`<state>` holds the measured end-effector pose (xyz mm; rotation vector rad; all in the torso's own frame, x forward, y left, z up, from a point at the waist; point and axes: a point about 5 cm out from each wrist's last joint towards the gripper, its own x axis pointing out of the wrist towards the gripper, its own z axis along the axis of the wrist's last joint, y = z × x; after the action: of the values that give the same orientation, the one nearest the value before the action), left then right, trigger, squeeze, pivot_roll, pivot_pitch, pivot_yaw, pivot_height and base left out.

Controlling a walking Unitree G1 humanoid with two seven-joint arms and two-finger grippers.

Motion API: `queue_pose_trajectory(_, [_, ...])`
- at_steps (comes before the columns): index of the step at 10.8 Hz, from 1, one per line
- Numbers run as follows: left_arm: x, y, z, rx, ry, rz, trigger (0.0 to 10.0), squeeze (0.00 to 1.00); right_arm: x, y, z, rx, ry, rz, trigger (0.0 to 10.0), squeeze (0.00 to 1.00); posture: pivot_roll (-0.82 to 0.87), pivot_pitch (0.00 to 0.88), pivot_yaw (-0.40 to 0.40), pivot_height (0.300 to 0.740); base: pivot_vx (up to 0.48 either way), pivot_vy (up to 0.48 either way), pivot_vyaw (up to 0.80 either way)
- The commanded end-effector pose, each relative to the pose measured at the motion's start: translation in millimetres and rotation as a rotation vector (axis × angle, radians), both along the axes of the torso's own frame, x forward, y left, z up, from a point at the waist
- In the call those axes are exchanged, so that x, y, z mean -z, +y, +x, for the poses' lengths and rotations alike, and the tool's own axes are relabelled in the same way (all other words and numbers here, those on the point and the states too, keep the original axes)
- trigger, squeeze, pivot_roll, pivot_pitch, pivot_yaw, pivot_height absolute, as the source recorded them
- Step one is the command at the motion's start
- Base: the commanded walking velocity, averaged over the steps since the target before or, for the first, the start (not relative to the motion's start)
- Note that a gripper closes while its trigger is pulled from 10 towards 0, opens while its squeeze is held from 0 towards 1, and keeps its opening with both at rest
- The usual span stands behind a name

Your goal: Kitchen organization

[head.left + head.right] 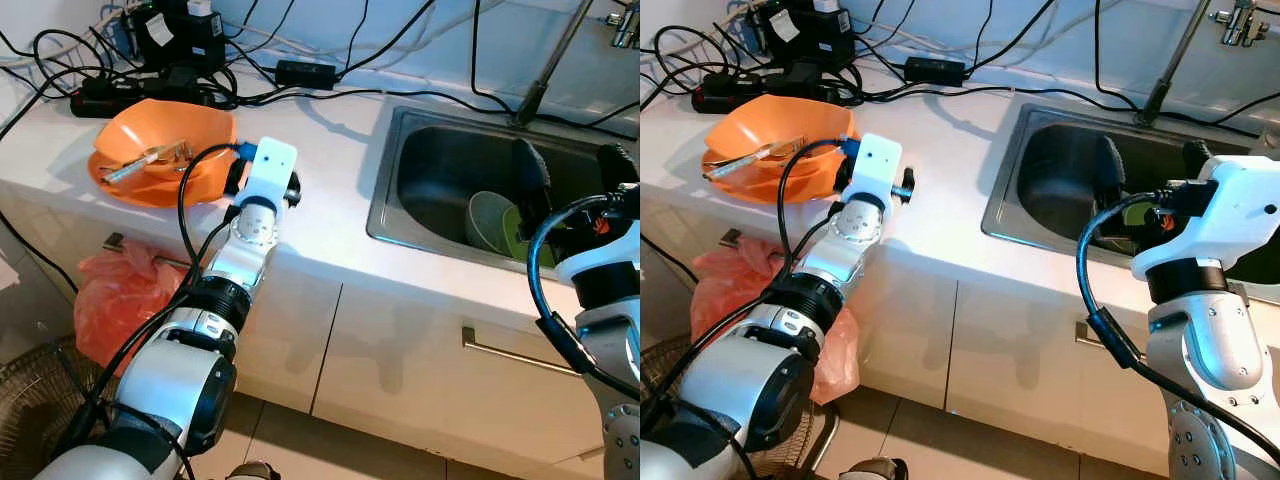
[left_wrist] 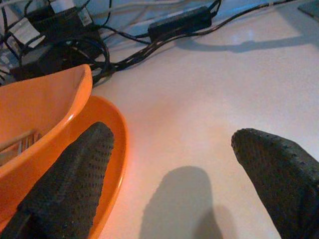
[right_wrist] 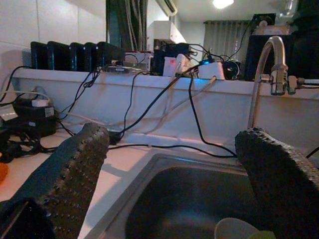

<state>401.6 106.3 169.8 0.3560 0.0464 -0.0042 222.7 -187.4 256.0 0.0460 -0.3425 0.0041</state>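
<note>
Orange bowl seen on white tabletop, nested on orange plate. Left gripper held beside plate rim, fingers spread. Right gripper spread over sink. Bowl judged light, rigid, slick plastic; rim advised as hold.

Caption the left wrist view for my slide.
Open left gripper over the white counter, one finger above the orange plate's rim.

Silver-white arms, black cables, seemingly dimpled fingers.

Home kitchen: steel sink, tap, white counter.
</note>
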Motion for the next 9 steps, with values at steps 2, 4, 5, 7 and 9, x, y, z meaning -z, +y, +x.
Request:
queue_pose_trajectory(2, [-9.1, -1.8, 4.6, -0.029, 0.010, -0.025, 10.0, 0.00, -1.5, -1.2, -2.7, 0.002, 0.005, -0.008, 10.0, 0.00, 0.09, 0.000, -0.070, 0.740, 0.000, 0.000, 0.00])
queue_pose_trajectory(4, [-12.8, 3.0, 7.8, -0.057, 0.032, -0.049, 10.0, 0.00, -0.7, -0.8, -4.0, 0.001, 0.010, -0.007, 10.0, 0.00, 0.09, 0.000, -0.068, 0.740, 0.000, 0.000, 0.00])
queue_pose_trajectory(5, [-13.2, 8.1, 9.4, -0.086, 0.059, -0.071, 10.0, 0.00, -0.4, -0.5, -4.3, 0.000, 0.012, -0.006, 10.0, 0.00, 0.09, 0.000, -0.065, 0.740, 0.000, 0.000, 0.00])
queue_pose_trajectory(7, [-14.5, 13.0, 10.6, -0.108, 0.068, -0.072, 10.0, 0.00, -0.2, -0.2, -4.6, 0.001, 0.013, -0.004, 10.0, 0.00, 0.09, 0.000, -0.063, 0.740, 0.000, 0.000, 0.00])
queue_pose_trajectory(9, [-11.1, 17.4, 11.0, -0.127, 0.114, -0.090, 10.0, 0.00, 0.2, -0.1, -5.7, 0.005, 0.015, -0.003, 10.0, 0.00, 0.08, 0.000, -0.060, 0.740, 0.000, 0.000, 0.00])
